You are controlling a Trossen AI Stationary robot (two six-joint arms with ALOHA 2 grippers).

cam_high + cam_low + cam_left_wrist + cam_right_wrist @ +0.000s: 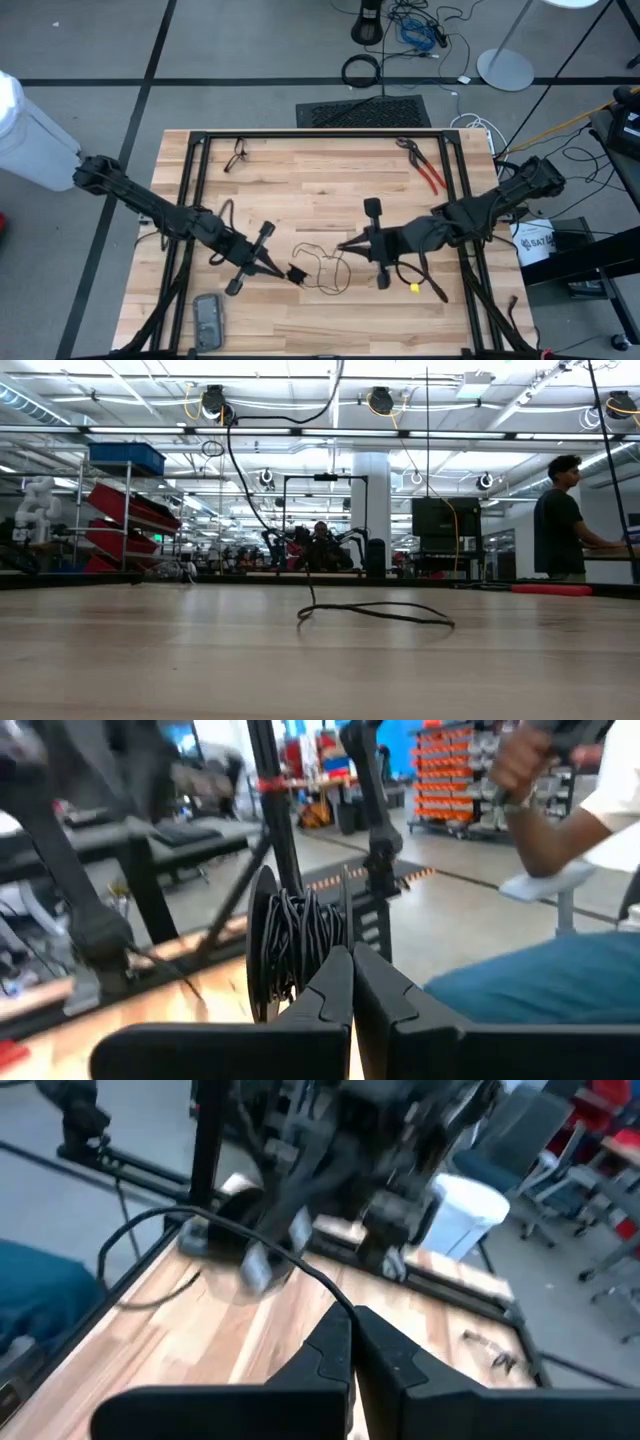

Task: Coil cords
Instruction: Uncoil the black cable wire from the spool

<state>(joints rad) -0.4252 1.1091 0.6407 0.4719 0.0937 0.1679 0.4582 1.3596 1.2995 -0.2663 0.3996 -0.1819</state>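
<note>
Both grippers sit closed near the middle of the table (320, 170), tips facing each other across the cord (322, 270). From overhead, the left gripper (283, 272) points toward three o'clock and meets a small dark bundle at the cord's left end; its wrist view shows the fingers (330, 995) pressed together with a wound black hank just beyond them, though whether they actually pinch it cannot be told. Opposite it, the right gripper (345, 244) points toward nine o'clock, and its wrist view shows the closed fingers (340, 1342) meeting a strand of cord that arcs away from the tips, so it looks pinched there. Between the two tips the cord lies in loose loops on the wood, its long axis running roughly from ten to four o'clock, with slack sagging toward six o'clock; the low view shows one flat loop resting on the tabletop and a strand rising from it. Either arm is about equally near, so the next wrap probably depends on the right gripper carrying its strand toward the bundle at nine o'clock. Red-handled pliers (428, 170) lie well apart at one o'clock. No container stands on the table.
</note>
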